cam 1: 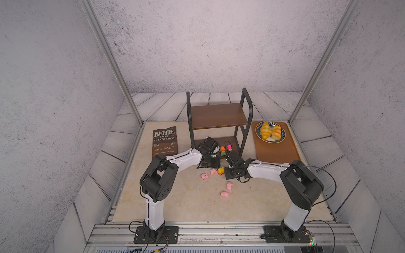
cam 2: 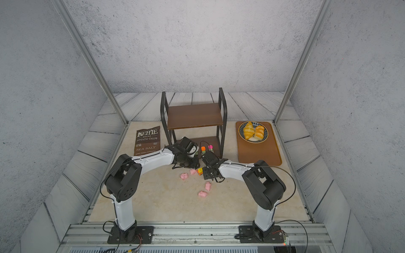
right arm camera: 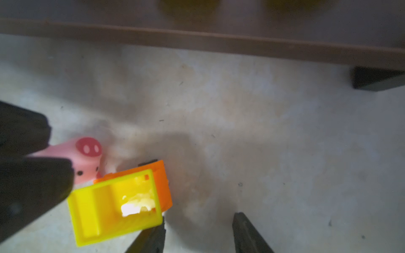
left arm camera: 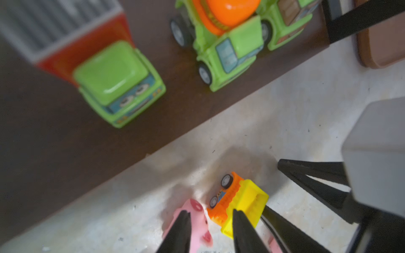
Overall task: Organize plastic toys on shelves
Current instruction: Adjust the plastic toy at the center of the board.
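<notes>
Toys crowd the left wrist view: the left gripper (left arm camera: 210,211) hangs spread, holding nothing, a pink pig (left arm camera: 197,221) poking up between its fingers (left arm camera: 182,232), the yellow truck (left arm camera: 247,201) just beside them, the grey truck (left arm camera: 116,81) and orange truck (left arm camera: 221,37) ahead on the shelves (left arm camera: 65,142). In the right wrist view the right gripper (right arm camera: 200,219) is spread too, only table (right arm camera: 241,131) between its jaws, the yellow truck beside one finger. In a top view three more pigs (cam 1: 204,176) (cam 1: 229,186) (cam 1: 225,193) lie behind both grippers.
</notes>
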Available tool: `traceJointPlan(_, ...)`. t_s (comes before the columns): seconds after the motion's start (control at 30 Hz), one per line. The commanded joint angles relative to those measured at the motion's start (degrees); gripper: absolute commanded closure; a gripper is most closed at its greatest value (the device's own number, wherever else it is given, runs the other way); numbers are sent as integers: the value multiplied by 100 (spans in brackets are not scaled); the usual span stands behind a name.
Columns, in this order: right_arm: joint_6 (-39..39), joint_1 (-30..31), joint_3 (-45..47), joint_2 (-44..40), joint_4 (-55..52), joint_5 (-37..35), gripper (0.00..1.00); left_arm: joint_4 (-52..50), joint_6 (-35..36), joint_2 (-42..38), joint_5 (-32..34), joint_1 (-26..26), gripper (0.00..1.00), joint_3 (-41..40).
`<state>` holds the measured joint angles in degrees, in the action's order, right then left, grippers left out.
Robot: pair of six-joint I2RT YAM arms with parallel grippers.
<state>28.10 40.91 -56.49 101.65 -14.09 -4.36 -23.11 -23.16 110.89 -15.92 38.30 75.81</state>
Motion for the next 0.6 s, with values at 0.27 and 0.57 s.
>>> traceJointPlan(0.27,91,-157,97,81,-2,286,46,-48,345,201,-621,98,85,-3)
traceJointPlan(0.57,-41,-180,-174,240,-151,303,46,197,107,-118,-799,97,85,-536)
